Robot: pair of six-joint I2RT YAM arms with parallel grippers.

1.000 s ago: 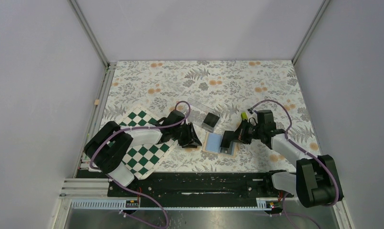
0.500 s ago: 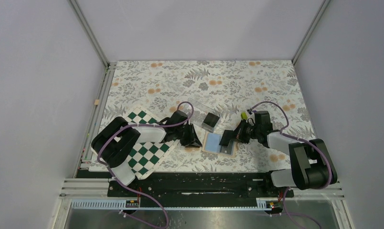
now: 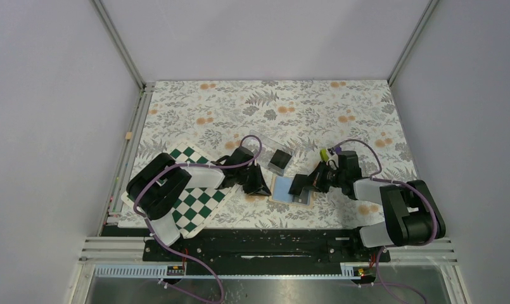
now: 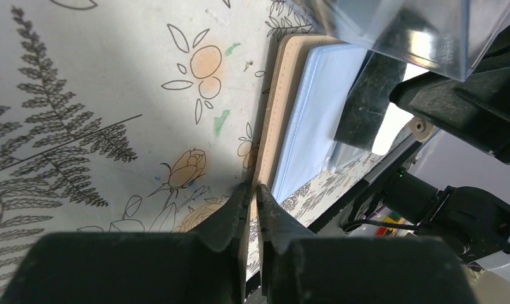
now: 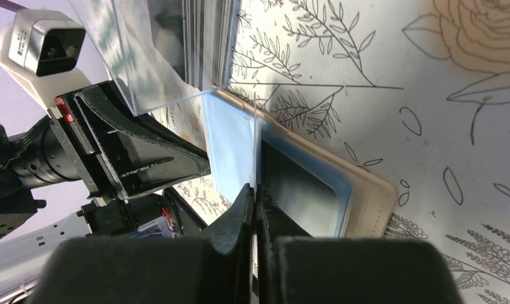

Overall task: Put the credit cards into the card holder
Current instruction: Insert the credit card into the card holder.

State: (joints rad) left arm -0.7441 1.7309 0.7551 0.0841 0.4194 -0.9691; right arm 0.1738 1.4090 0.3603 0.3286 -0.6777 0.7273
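The tan card holder [image 3: 282,188] lies open on the flowered table, its light blue lining facing up. My left gripper [image 3: 263,187] is at its left edge, and in the left wrist view the gripper [image 4: 253,190] is shut on the card holder's [image 4: 274,120] tan rim. My right gripper [image 3: 306,183] is shut on a dark credit card [image 3: 298,183], which stands tilted on the lining. The same card [image 4: 366,95] shows upright in the left wrist view. It is edge-on [image 5: 256,139] above my right gripper [image 5: 255,190]. A dark rectangle [image 5: 299,193] sits in the holder's [image 5: 366,196] pocket.
A clear plastic box [image 3: 271,152] with a stack of dark cards [image 3: 279,159] stands just behind the holder. A green-and-white chequered board [image 3: 195,199] lies under the left arm. A yellow-green block [image 3: 326,154] sits by the right wrist.
My left gripper has closed onto the card holder's left edge. My right gripper has shifted a little left and nearer with the card.
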